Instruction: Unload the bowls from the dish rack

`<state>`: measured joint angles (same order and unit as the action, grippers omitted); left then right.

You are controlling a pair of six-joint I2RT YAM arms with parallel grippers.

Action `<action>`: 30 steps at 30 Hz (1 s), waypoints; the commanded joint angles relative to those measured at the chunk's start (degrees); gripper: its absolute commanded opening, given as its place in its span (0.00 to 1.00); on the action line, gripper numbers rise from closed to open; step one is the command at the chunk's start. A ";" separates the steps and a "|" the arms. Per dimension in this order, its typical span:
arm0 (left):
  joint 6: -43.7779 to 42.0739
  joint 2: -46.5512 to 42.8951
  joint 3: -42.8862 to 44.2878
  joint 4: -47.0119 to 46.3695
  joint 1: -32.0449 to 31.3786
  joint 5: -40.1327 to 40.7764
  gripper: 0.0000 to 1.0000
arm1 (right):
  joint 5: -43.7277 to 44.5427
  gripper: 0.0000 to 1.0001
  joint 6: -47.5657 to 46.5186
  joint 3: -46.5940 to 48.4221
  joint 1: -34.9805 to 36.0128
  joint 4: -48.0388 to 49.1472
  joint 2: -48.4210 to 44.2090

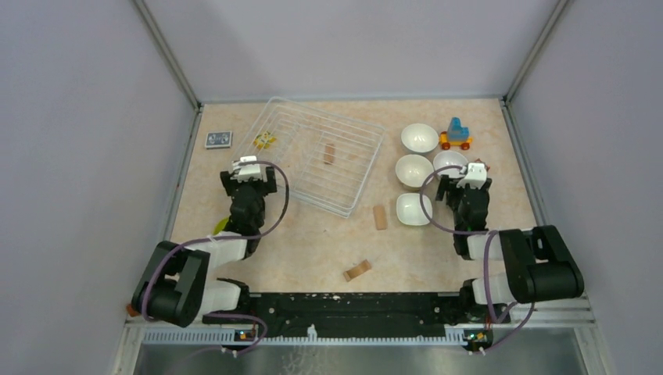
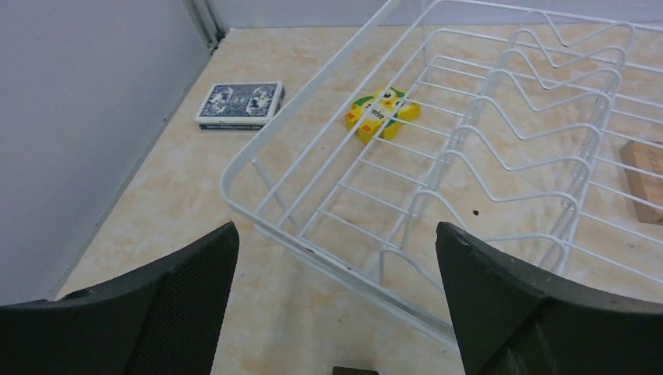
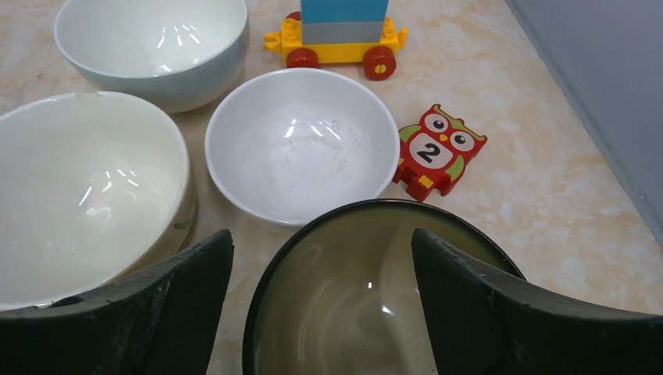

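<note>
**Operator:** Checking the left end effector: what is its condition?

**Technician:** Fingers spread wide, gripping nothing. It hovers just outside the near corner of the dish rack, which sits on the table. A yellow owl block and a wooden block show through the wires. A card deck lies outside the rack, to its left.

**Operator:** And the right end effector?

**Technician:** Also spread. It hangs over an upright dark-rimmed bowl. Contact with the rim cannot be determined.

**Operator:** Where are the other bowls?

**Technician:** All are upright on the table, right of the rack. A white bowl stands just beyond the dark-rimmed one. A second bowl is to its left and a third bowl is behind that. A fourth bowl stands nearer the arm bases. A toy train and a red owl block lie beside the white bowl.
</note>
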<state>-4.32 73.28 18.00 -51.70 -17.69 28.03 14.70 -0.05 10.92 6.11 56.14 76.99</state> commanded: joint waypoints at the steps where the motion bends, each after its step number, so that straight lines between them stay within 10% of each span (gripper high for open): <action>1: 0.55 1.17 -3.74 -4.98 3.81 -6.08 0.99 | 0.12 0.83 -0.63 0.06 -1.11 12.37 4.81; 30: -0.69 16.81 -2.26 -15.82 13.03 -26.10 0.99 | 0.15 0.90 0.51 -0.90 -1.63 15.14 6.62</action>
<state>-2.61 87.92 16.73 -76.36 -5.04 3.46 15.33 0.16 10.13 4.62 67.99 83.42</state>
